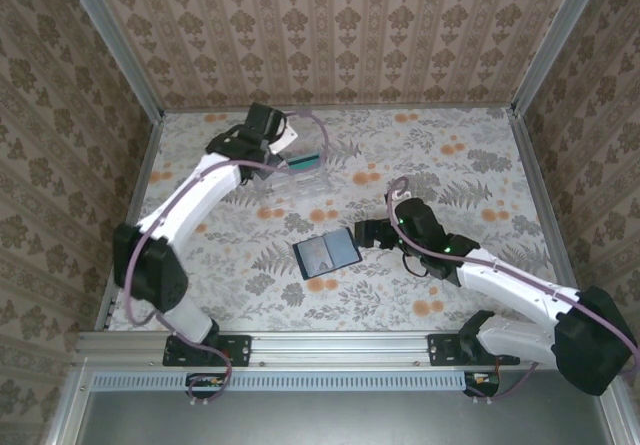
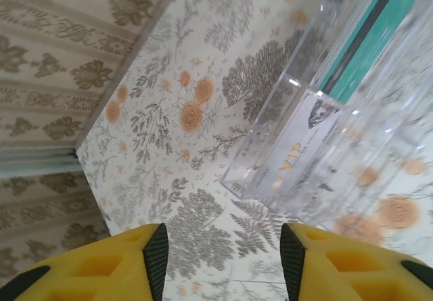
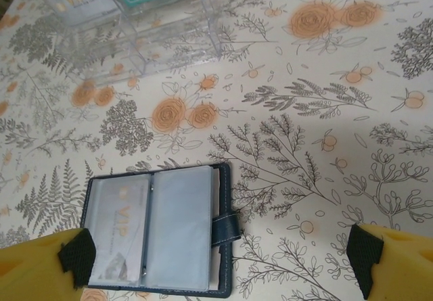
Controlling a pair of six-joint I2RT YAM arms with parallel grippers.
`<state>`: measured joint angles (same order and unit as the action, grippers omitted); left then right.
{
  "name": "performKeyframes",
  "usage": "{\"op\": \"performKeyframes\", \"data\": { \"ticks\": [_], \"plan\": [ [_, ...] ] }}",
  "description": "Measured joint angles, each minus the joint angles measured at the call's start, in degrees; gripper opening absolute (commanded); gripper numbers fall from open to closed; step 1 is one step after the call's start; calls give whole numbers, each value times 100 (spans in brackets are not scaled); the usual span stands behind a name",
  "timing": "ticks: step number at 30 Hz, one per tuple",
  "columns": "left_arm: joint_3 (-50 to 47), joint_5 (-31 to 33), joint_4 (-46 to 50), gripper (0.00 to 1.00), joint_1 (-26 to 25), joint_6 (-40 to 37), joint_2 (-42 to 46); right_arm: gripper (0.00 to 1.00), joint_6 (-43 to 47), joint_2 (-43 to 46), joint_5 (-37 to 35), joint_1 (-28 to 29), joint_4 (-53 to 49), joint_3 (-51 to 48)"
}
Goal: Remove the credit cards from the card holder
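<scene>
Yellow fingers of the right gripper stand wide apart and hold nothing. Just before them the card holder lies unfolded on the flowered table, with one pale credit card in its pocket. Further left, a teal card stands in a clear box. The left arm stretches there, the left gripper open and empty. Patterned wallpaper closes the room.

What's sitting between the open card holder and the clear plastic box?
Nothing. The right wrist view shows bare flowered tabletop between the card holder and the clear box.
</scene>
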<state>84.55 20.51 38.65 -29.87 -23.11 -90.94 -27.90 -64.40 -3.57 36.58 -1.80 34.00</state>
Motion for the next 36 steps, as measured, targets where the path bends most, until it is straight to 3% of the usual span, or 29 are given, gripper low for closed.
{"op": "performKeyframes", "data": {
  "ticks": [5,14,21,27,36],
  "plan": [
    [-1051,-592,-256,75,-4,1683,1320,71,111,-590,210,22,26,61],
    [-3412,-2334,-1034,69,-7,4918,2470,44,219,-1958,560,262,20,734],
    [-5193,-2981,-2310,68,-485,6996,2684,39,157,-2658,599,466,-22,826],
    [-5589,-3051,-3276,63,-1003,7871,2623,35,-153,-2660,570,769,-4,739],
    [-5668,-3311,-4448,56,-1220,8360,1473,34,-516,-2566,417,1102,-4,625]
  ]
}}
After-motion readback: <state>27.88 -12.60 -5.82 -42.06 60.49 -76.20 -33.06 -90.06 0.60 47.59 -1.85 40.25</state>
